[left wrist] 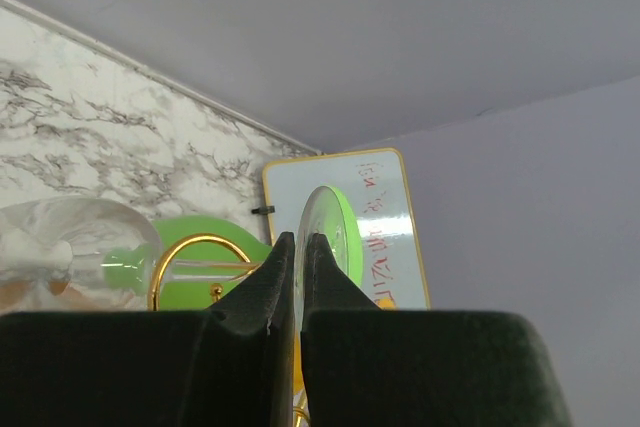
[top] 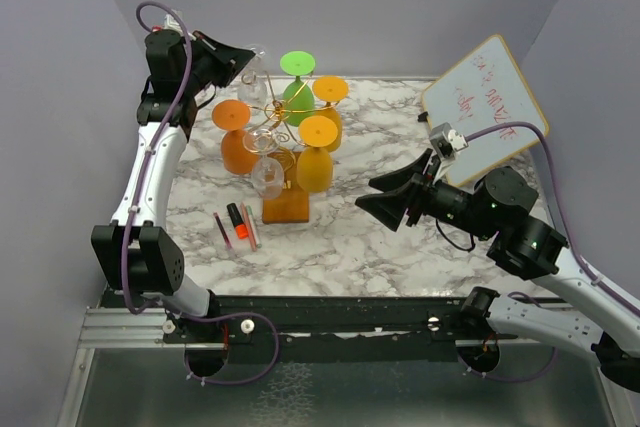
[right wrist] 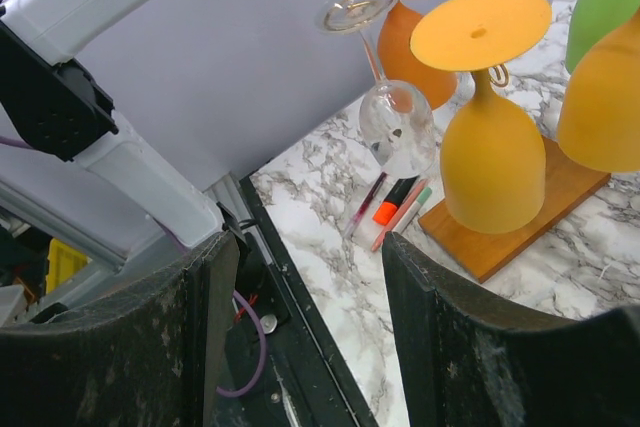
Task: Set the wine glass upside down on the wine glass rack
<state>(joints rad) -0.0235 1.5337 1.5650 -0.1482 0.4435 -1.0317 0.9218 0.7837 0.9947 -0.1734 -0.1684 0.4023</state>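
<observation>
Marble-patterned surface (top: 380,237) carries the wine glass rack (top: 285,209), which stands just beyond the left fingers (left wrist: 262,292) and well ahead of the right fingers (right wrist: 440,327).

The rack is already crowded. Orange glasses (top: 315,162), a green glass (top: 297,97) and a second clear glass (top: 267,172) hang from its gold curls, so there is little room. The likeliest trouble is a knock: if the left fingers swing in carelessly, the bowl could strike the green glass right behind it and set the hanging glasses swaying. It could also shove the light wire stand on its wooden base.

A second risk lies in the grip. The left fingers are pressed fully together on the thin stem of the wine glass (left wrist: 70,247), close to its foot. A smooth stem could twist or slide between them under the weight of the bowl.

Third, the foot has to clear a gold curl while the stem slides in. A poor line-up would probably catch the foot on the wire and lever the glass loose. The right fingers stand wide apart with nothing in them, too far off to steady anything.

The wine glass is clear, with a rounded bowl, a slim stem and a flat round foot. It is raised off the surface and held upside down, with the bowl below the fingers and the foot just above them. The foot is seen at a slant and tinted green by what is behind it.
</observation>
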